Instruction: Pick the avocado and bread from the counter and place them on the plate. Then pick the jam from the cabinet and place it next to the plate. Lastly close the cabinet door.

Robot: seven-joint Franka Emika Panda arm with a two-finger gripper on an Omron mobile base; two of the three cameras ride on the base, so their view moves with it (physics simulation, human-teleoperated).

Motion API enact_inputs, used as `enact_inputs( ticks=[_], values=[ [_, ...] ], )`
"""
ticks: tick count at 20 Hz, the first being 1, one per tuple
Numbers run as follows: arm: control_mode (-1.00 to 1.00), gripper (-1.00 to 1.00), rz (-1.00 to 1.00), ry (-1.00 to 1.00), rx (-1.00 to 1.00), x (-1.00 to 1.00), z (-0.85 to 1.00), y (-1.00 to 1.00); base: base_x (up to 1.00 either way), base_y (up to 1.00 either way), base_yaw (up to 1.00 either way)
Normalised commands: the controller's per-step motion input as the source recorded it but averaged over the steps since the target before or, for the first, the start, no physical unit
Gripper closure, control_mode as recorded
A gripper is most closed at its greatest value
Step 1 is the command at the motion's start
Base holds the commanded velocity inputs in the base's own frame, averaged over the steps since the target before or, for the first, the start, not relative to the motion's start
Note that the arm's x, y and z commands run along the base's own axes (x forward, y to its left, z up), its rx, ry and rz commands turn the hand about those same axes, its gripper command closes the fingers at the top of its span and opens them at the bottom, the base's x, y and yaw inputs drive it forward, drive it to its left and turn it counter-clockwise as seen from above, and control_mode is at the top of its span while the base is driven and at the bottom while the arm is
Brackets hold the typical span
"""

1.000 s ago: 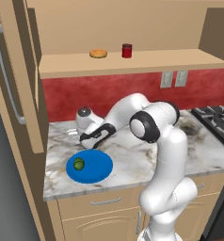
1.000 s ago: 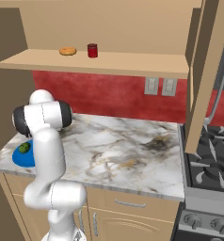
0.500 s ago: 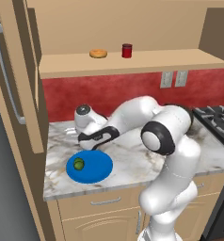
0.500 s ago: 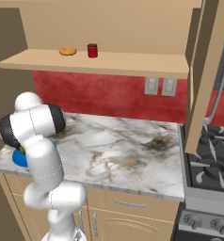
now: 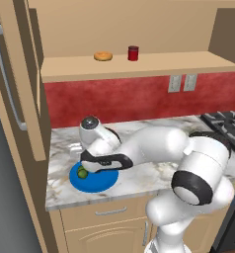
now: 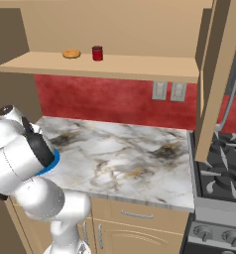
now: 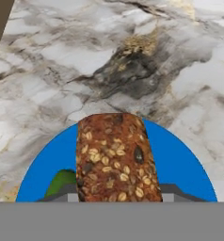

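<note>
The marble countertop (image 5: 154,173) is carrying a blue plate (image 5: 97,182) near its left front edge, lying flat on the veined slab. Above, the wooden shelf (image 5: 178,63) is bearing a ring-shaped pastry (image 5: 103,56) and, just to its right, a red jar (image 5: 133,53) standing upright, the two apart.
</note>
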Motion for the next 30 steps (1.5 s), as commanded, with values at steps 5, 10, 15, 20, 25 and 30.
enact_inputs(
  ticks=[5, 10, 15, 20, 25, 30],
  values=[
    [-1.0, 1.0, 0.0, -0.08, 0.0, -0.74, 0.04, -0.57, 0.0, 0.0, 0.0],
    [-1.0, 1.0, 0.0, -0.13, 0.02, -0.4, 0.19, -0.64, 0.0, 0.0, 0.0],
    [-1.0, 1.0, 0.0, -0.04, 0.0, -0.09, 0.0, -0.06, 0.0, 0.0, 0.0],
    [-1.0, 1.0, 0.0, 0.0, 0.0, 0.0, -0.05, 0.09, 0.0, 0.0, 0.0],
    [-1.0, 1.0, 0.0, 0.04, 0.07, 0.07, 0.08, 0.12, 0.0, 0.0, 0.0],
    [-1.0, 1.0, 0.0, 0.11, 0.07, 0.08, 0.14, 0.2, 0.0, 0.0, 0.0]
  ],
)
